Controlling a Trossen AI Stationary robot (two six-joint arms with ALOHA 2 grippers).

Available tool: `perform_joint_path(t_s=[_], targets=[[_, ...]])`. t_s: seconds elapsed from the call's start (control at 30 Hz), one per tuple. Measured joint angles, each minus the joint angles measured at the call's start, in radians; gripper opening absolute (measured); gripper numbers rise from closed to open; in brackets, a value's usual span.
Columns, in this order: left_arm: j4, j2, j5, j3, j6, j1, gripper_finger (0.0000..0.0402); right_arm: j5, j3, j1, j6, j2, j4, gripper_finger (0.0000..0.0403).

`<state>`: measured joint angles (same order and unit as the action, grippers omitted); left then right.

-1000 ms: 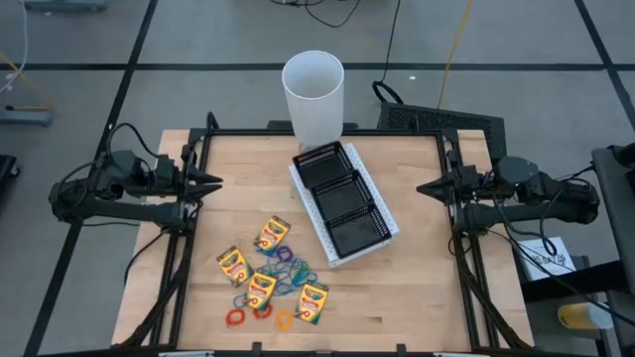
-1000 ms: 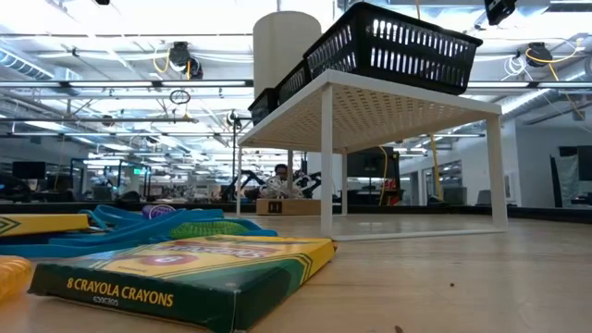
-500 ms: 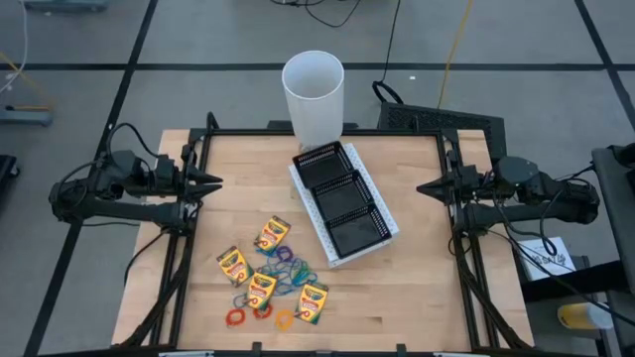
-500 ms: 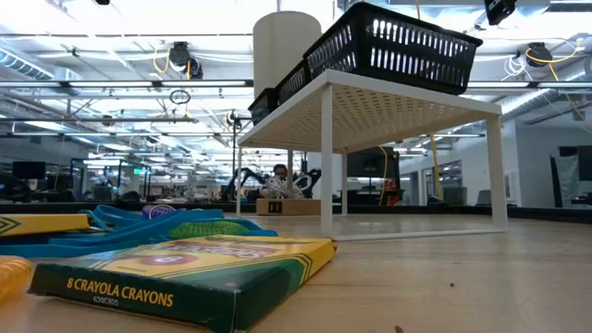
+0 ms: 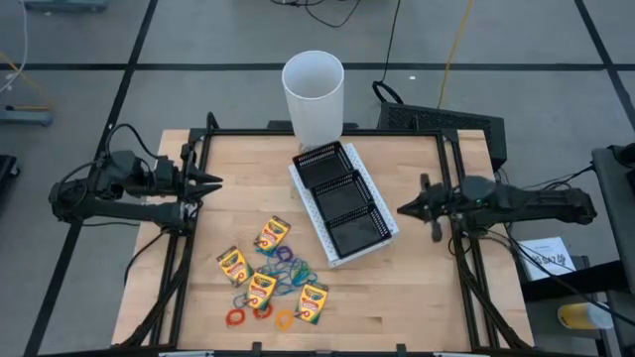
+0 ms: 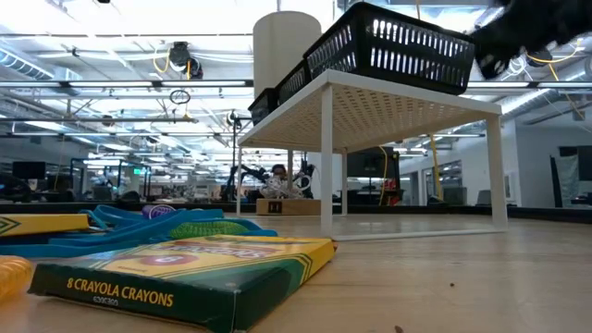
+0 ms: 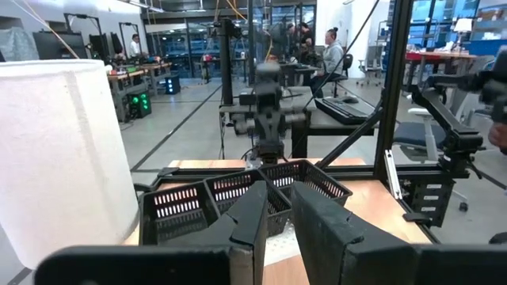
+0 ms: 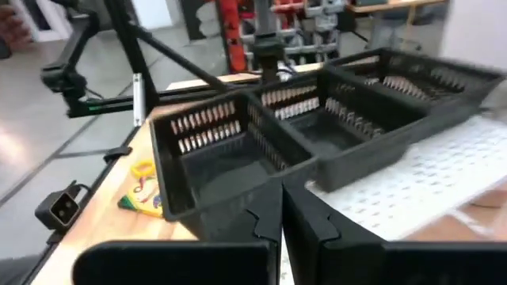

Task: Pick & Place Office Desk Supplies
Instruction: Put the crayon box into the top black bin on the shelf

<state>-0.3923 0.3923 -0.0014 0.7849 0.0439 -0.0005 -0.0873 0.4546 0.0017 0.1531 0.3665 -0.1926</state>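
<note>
Right gripper (image 5: 402,209) fingers pressed together, hovered at 3 o'clock beside black mesh tray (image 5: 343,201) — compartments empty, left gripper (image 5: 216,181) slightly open at 9 o'clock, crayon boxes (image 5: 271,235) and rubber bands (image 5: 285,270) lay at 7 o'clock.

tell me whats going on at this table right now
Nothing is being held yet. Four small yellow-and-green crayon boxes lie among thin coloured rubber-band loops on the wooden table. Beside them a black mesh three-compartment tray sits empty on a white perforated riser, with a tall white cylindrical cup behind. The right gripper, fingers shut, points at the tray from the table's right side; the left gripper waits slightly open at the left edge.
</note>
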Motion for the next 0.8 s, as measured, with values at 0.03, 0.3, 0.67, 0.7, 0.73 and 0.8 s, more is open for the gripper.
perform_joint_path(t_s=[0.03,0.3,0.67,0.7,0.73,0.8], targets=[[0.000,0.000,0.000,0.000,0.004,0.000,0.0072,-0.020,-0.047,0.000,-0.003,0.000,0.064,0.0000],[0.109,-0.010,0.166,-0.182,0.077,-0.028,0.0072,0.036,-0.247,0.000,0.013,-0.005,0.304,0.0000],[0.612,-0.007,0.043,-0.620,0.000,-0.143,0.0072,0.031,-0.248,0.000,-0.013,-0.079,0.282,0.0000],[0.633,-0.010,0.016,-0.647,-0.002,-0.161,0.0072,0.031,-0.248,0.000,-0.014,-0.093,0.269,0.0000],[0.641,-0.015,-0.011,-0.668,-0.012,-0.179,0.0072,0.031,-0.248,0.000,-0.015,-0.106,0.258,0.0000],[0.647,-0.020,-0.066,-0.696,-0.040,-0.215,0.0072,0.031,-0.248,0.000,-0.016,-0.137,0.232,0.0000]])
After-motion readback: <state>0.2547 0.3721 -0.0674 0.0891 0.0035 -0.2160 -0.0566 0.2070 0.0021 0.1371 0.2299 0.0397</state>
